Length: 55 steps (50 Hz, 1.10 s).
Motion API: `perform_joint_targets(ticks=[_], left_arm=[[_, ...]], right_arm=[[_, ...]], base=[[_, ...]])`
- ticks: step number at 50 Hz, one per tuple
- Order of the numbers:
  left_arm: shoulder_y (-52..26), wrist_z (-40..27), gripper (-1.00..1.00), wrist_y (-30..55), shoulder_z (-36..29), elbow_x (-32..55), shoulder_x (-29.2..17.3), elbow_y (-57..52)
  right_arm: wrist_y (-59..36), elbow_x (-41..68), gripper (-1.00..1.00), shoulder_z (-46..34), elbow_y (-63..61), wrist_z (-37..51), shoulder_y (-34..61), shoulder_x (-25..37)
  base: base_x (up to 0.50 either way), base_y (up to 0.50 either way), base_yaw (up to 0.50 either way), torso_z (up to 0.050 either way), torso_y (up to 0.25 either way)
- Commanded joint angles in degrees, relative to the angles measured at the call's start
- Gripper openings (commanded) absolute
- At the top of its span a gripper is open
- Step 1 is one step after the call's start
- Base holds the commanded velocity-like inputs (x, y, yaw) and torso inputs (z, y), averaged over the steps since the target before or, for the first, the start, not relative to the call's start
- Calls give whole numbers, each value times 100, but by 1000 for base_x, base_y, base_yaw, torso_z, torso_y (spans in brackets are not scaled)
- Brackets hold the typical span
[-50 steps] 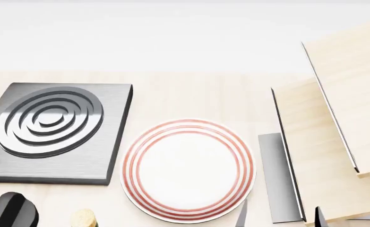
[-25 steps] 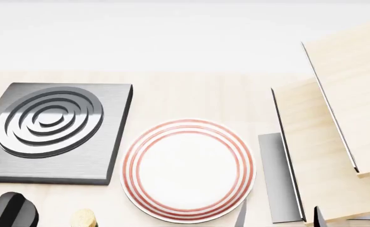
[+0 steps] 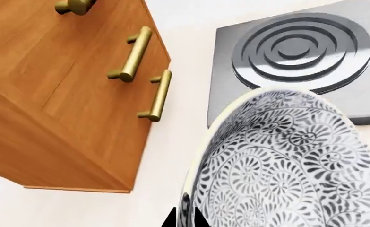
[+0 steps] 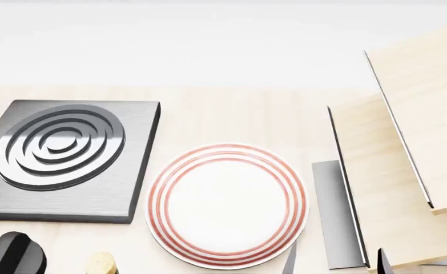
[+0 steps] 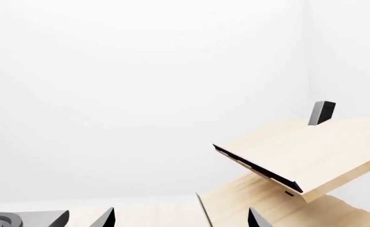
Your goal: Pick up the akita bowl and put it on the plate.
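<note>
The akita bowl [image 3: 286,165], white with a dense dark floral pattern, fills the left wrist view. My left gripper [image 3: 185,220] is shut on its rim, one dark fingertip on each side of the wall. The bowl does not show in the head view. The plate [image 4: 227,205], white with thin red rings, lies empty at the middle of the light wooden counter. My right gripper [image 5: 181,220] stands open and holds nothing; its tips [image 4: 335,264] peek in at the head view's lower edge, right of the plate.
A dark square burner [image 4: 59,148] with concentric rings lies left of the plate and shows beyond the bowl [image 3: 298,47]. A brown cabinet [image 3: 65,94] with brass handles is beside it. Tilted light wooden panels [image 4: 406,160] rise right of the plate. The burner's dark knob shows at lower left.
Almost nothing differs. The right gripper's tips at the head view's lower edge have shifted very slightly to the left and down.
</note>
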<state>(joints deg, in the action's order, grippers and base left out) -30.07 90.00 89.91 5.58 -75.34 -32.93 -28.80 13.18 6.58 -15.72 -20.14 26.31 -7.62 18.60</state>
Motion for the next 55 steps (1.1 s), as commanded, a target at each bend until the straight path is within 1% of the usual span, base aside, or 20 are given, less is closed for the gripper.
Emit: perform_joint_targets(ticks=[1,4,5,6,9,13,19,23,24,25,26,27,33,36,42,46,50,51,55], left_arm=[[-737,0,-100,9,-39,-42,20,-220],[-970,0,-100,9,-52,-68,21,-195],[-1055,0,-100,8,-88,-132,21,-246],[-1042,-1,-100,8,-219,-353,-81,-239],[-1211,-1,-100,8,-327,-427,-107,-341],[-1602,-1,-100,7,-484,-585,-51,-522],[-1927,-1,-100,5,-583,-709,62,-570],[-2402,-1,-100,5,-562,-948,225,-438],[-2406,-1,-100,6,-531,-858,253,-398],[-2656,-1,-100,3,-509,-1055,323,-314],[-2720,-1,-100,5,-459,-919,392,-244],[-2879,-1,-100,3,-431,-1048,464,-107],[-3114,-1,-100,0,-489,-1080,693,160],[-3297,-2,-100,0,-410,-1086,942,329],[-3801,-3,-100,-54,-551,-1380,1321,715],[-4077,-23,-100,-207,-503,-1555,1544,933],[-4310,-487,-100,-307,-387,-1239,1738,1109],[-4362,-710,-100,-360,-350,-1109,1787,1130],[-4529,-1264,-100,-578,-301,-768,1940,1327]], right_arm=[[-15,8,100,-17,13,18,24,14],[-24,13,100,-16,8,27,27,19],[-29,9,100,-20,6,29,28,20],[-32,0,100,-24,4,32,28,22],[-44,11,100,-26,13,34,47,24],[-57,26,100,-13,12,51,53,32],[-39,22,100,-34,53,54,67,28],[-15,37,100,-36,87,54,71,31],[-13,34,100,-39,94,55,74,31],[-15,29,100,-42,104,59,80,29],[-8,36,100,-42,113,58,82,28],[-16,30,100,-47,108,63,81,28],[6,34,100,-58,147,68,84,30],[20,47,100,-62,174,68,92,30],[36,59,100,-63,204,75,87,40],[51,70,100,-71,225,73,90,44],[72,92,100,-67,208,72,78,59],[83,89,100,-71,217,71,77,60],[95,90,100,-80,220,75,75,63]], base=[[0,0,0,0,0],[0,0,0,0,0],[0,0,0,0,0],[0,0,0,0,0],[0,0,0,0,0],[0,0,0,0,0],[0,0,0,0,0],[0,0,0,0,0],[0,0,0,0,0],[0,0,0,0,0],[0,0,0,0,0],[0,0,0,0,0],[0,0,0,0,0],[0,0,0,0,0],[0,0,0,0,0],[0,0,0,0,0],[0,0,0,0,0],[0,0,0,0,0],[0,0,0,0,0]])
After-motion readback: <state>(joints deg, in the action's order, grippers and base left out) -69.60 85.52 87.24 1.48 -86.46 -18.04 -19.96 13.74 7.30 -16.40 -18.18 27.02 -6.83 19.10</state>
